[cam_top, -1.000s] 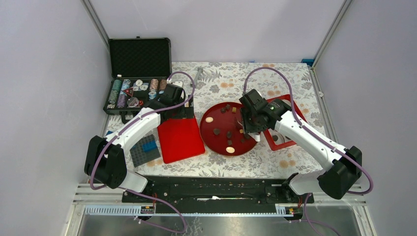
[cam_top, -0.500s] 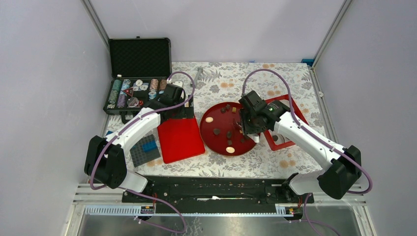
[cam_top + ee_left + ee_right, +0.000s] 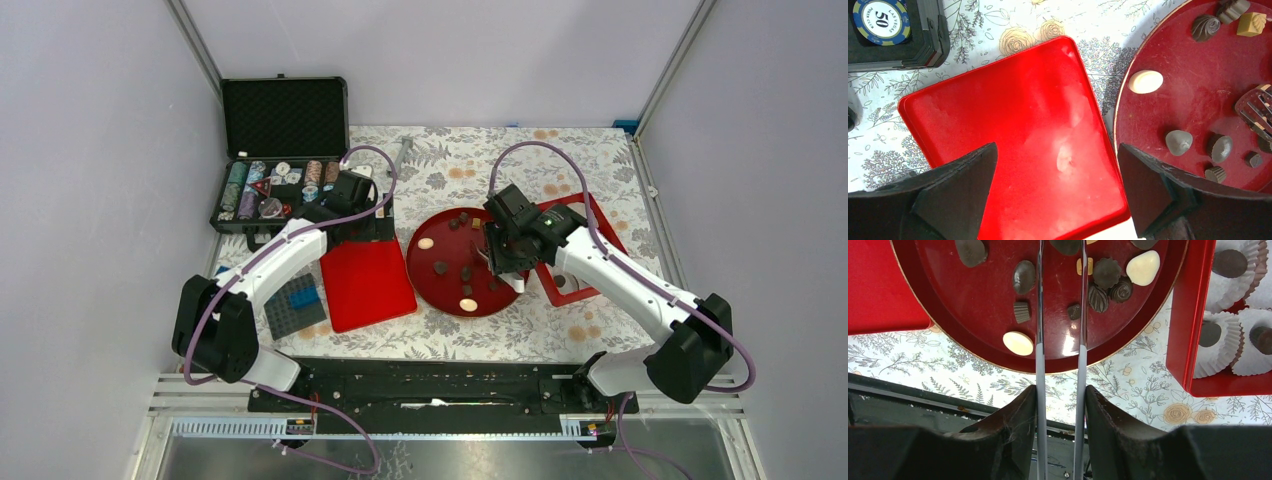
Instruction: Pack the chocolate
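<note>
- Chocolate pieces [image 3: 1024, 276], small and mostly dark brown with a few cream ovals, lie loose on the round dark-red plate [image 3: 1188, 90] at mid-desk. Some are spread apart, while others sit clustered and touching.
- Right pincer [image 3: 1060, 395] is clamped on the handle end of the slim metal tongs [image 3: 1039, 340], whose two silver arms run forward between its fingers. The pieces are far smaller than those fingers, so the tool presumably does the fine picking.
- Tong tips reach out over the plate among the pieces. Whether they carry a piece cannot be told.
- Red rectangular box [image 3: 1193, 315] sits just beside the plate on its right and is lined with white pleated paper cups [image 3: 1215, 362]. At least three cups already hold a dark piece, so packing is judged partly done.
- Left pincer [image 3: 1058, 160] hangs wide open, holding nothing, above the glossy red square lid [image 3: 1013, 130]. The lid lies flat beside the plate's left edge, probably kept aside for closing the box.
- Floral-patterned desk [image 3: 500, 330] carries plate, box and lid close together, which keeps each transfer short.
</note>
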Controlling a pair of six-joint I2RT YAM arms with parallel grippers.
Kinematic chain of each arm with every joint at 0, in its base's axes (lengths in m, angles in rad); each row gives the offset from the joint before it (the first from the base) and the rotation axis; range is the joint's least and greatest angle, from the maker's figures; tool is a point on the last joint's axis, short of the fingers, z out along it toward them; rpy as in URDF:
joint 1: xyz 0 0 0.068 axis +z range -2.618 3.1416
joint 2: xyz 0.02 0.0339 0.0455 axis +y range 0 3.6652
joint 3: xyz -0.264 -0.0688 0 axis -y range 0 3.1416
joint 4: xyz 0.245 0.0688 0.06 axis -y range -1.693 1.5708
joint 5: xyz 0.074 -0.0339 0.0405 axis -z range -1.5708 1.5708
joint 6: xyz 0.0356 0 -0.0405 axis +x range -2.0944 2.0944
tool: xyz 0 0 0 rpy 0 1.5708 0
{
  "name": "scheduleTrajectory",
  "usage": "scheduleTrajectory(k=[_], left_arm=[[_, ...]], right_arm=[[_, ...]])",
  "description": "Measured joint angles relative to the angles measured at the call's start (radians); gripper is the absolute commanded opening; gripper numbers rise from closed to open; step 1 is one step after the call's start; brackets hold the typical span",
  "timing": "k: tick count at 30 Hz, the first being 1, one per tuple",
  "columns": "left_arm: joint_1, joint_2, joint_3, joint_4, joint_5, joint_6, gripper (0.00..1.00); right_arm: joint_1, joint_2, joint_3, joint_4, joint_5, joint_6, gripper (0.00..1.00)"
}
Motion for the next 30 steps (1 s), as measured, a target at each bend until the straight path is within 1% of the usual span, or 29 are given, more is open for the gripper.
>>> scheduleTrajectory(k=[22, 27, 30], left_arm=[[0.0, 0.002, 0.0, 0.0, 0.0, 0.0, 0.99], [0.0, 0.002, 0.0, 0.0, 0.0, 0.0, 0.99], [0.0, 0.002, 0.0, 0.0, 0.0, 0.0, 0.99]], right_arm=[[0.031, 0.013, 0.0, 0.0, -0.01, 0.001, 0.46], [0.032, 0.02, 0.0, 0.0, -0.01, 0.001, 0.43], [0.032, 0.02, 0.0, -0.001, -0.005, 0.0, 0.38]])
